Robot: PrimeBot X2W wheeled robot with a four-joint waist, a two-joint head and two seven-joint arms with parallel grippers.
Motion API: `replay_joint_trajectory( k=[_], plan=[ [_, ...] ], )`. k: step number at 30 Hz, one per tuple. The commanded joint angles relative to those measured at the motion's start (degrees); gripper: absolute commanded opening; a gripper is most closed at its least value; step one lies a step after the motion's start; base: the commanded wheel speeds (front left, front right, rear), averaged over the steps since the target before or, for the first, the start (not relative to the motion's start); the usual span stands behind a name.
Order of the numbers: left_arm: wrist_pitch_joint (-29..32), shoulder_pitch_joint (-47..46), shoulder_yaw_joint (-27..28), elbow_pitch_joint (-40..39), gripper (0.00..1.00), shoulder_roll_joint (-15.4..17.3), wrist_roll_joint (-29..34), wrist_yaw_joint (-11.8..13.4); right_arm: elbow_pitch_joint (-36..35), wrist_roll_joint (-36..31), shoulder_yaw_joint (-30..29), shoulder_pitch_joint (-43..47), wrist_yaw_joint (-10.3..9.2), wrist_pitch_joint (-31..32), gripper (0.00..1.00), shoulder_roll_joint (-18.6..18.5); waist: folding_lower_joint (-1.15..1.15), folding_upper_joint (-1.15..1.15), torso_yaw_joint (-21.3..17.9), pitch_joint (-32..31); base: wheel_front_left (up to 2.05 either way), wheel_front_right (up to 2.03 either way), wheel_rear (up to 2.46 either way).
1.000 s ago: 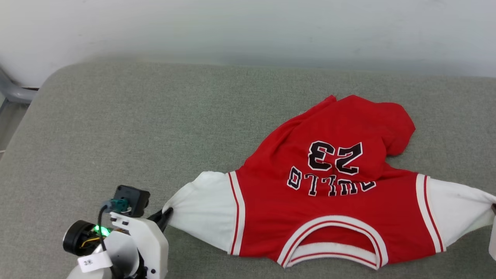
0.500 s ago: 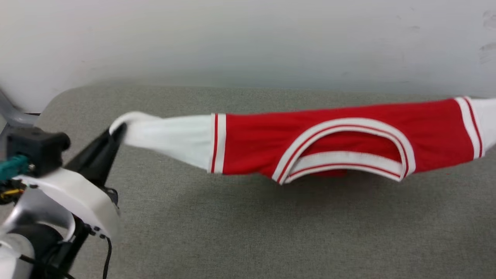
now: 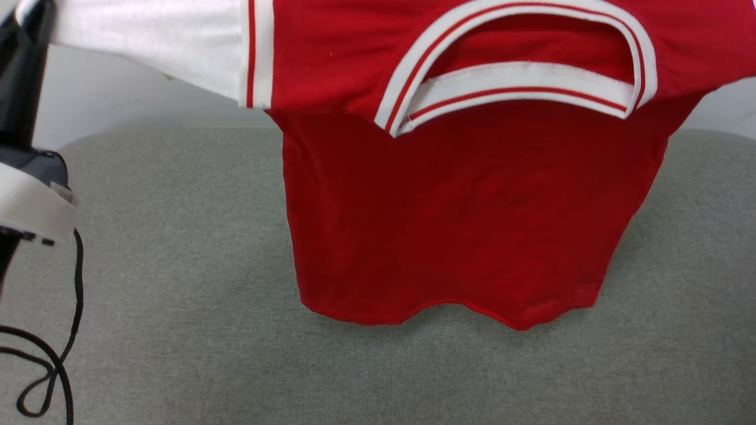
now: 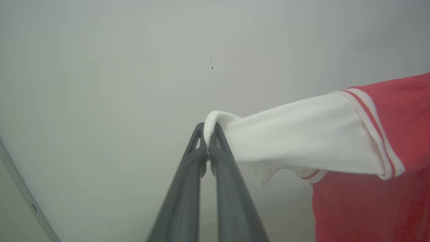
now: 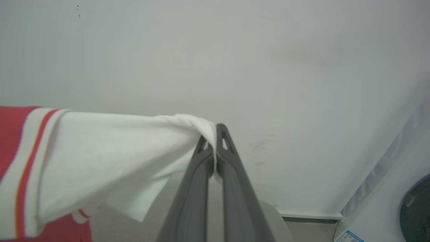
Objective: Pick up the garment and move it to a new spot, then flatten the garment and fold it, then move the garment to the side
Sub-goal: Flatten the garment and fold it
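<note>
Grey upholstered surface (image 3: 165, 307) is lying below a pale wall (image 4: 117, 67). Fingers pressed together, the left gripper (image 4: 209, 143) is pinching the cuff of one white sleeve (image 4: 295, 134); the right gripper (image 5: 215, 143) is clamping the other sleeve (image 5: 117, 148) likewise. Between and below the jaws the garment (image 3: 460, 224) is hanging spread out, hem near the surface. Judging it light, limp and prone to sagging, I would grip it at the cuffs or shoulders

Head camera down over the garment (image 3: 460, 224); wrist cameras close behind left hand (image 4: 209, 130), right hand (image 5: 212, 134), same garment.
</note>
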Motion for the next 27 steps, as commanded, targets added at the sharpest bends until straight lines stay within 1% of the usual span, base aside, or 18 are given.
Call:
replay_joint_trajectory(
  k=[1, 5, 7, 12, 20, 27],
  plan=[
    [-0.4, -1.9, 0.3, 0.9, 0.0, 0.5, -0.1, -0.2, 1.1, -0.6, 0.5, -1.8, -0.1, -0.6, 0.0, -0.4, 0.0, 0.0, -0.2, 1.1, 0.0, 0.0, 0.0],
    [-1.0, -7.5, 0.1, 4.9, 0.0, 0.9, -0.5, -1.3, 4.6, -0.6, 2.5, -6.6, -0.1, -2.2, 0.0, -0.1, 0.0, 0.0, -0.6, 3.9, 0.0, 0.0, 0.0],
    [-1.2, -10.8, -0.2, 7.5, 0.0, 1.5, -0.3, -2.2, 6.3, -0.8, 3.2, -8.9, -0.1, -3.0, 0.0, 0.1, 0.0, 0.0, -0.7, 5.6, 0.0, 0.0, 0.0],
    [-2.7, -20.6, -1.9, 15.0, 0.0, 1.4, -0.3, -4.6, 10.7, -1.9, 4.8, -16.1, -0.1, -4.5, 0.0, 0.3, 0.0, 0.0, -0.8, 11.0, 0.0, 0.0, 0.0],
    [-7.4, -40.0, -6.4, 29.5, 0.0, 0.2, 3.5, -7.7, 20.1, -5.8, 6.9, -31.0, -0.11, -8.9, 0.0, 1.3, 0.0, 0.0, -0.9, 19.9, 0.0, 0.0, 0.0],
    [-13.3, -57.0, -9.8, 43.2, 0.0, -1.4, 7.9, -8.8, 30.5, -11.6, 7.1, -45.6, -0.11, -14.4, 0.0, 3.0, 0.0, 0.0, -0.8, 27.8, 0.0, 0.0, 0.0]
  ],
)
